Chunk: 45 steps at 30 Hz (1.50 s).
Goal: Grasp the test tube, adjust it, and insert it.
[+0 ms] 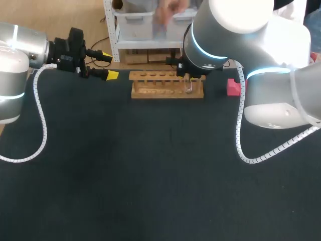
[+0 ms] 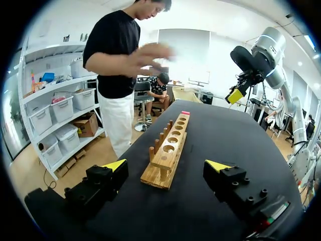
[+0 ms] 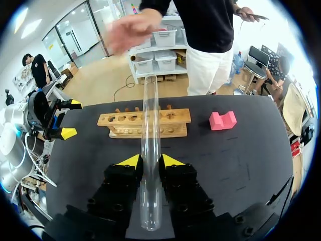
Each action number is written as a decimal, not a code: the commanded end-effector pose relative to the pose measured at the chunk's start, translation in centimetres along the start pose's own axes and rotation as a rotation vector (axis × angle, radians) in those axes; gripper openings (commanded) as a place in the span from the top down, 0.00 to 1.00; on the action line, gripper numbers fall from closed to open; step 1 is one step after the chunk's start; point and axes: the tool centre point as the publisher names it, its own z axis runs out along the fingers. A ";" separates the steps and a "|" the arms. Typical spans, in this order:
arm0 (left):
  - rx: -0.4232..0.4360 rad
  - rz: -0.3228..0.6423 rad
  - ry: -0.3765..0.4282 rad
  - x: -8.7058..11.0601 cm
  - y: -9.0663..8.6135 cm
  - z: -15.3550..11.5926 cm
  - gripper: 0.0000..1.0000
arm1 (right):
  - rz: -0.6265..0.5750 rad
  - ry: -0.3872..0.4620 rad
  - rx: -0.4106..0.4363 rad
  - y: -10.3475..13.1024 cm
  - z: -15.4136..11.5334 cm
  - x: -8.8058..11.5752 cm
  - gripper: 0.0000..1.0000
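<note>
A clear glass test tube [image 3: 149, 115] is clamped between the yellow-tipped fingers of my right gripper [image 3: 149, 160] and points out ahead along the fingers. In the head view this gripper [image 1: 188, 80] hangs over the right part of the wooden rack [image 1: 167, 85], with the tube [image 1: 189, 87] just in front of the rack's holes. The rack [image 3: 145, 123] has a row of round holes and stands at the table's far edge. My left gripper [image 1: 106, 65] is open and holds nothing, left of the rack. In its own view the rack [image 2: 170, 145] lies lengthwise ahead of its spread fingers [image 2: 115, 164].
A pink block [image 1: 232, 87] lies to the right of the rack, also visible as the pink block [image 3: 222, 120] in the right wrist view. The dark tabletop [image 1: 150, 165] stretches wide in front of the rack. White cable coils hang from both arms.
</note>
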 end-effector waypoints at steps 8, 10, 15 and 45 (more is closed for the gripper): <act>0.001 0.000 0.000 0.0 0.1 0.0 0.00 | 0.001 -0.006 0.001 -0.1 0.0 0.1 1.00; 0.001 0.000 0.000 0.0 0.1 0.0 0.00 | 0.001 -0.006 0.001 -0.1 0.0 0.1 1.00; 0.001 0.000 0.000 0.0 0.1 0.0 0.00 | 0.001 -0.006 0.001 -0.1 0.0 0.1 1.00; 0.001 0.000 0.000 0.0 0.1 0.0 0.00 | 0.009 0.004 0.038 0.0 3.6 -0.3 1.00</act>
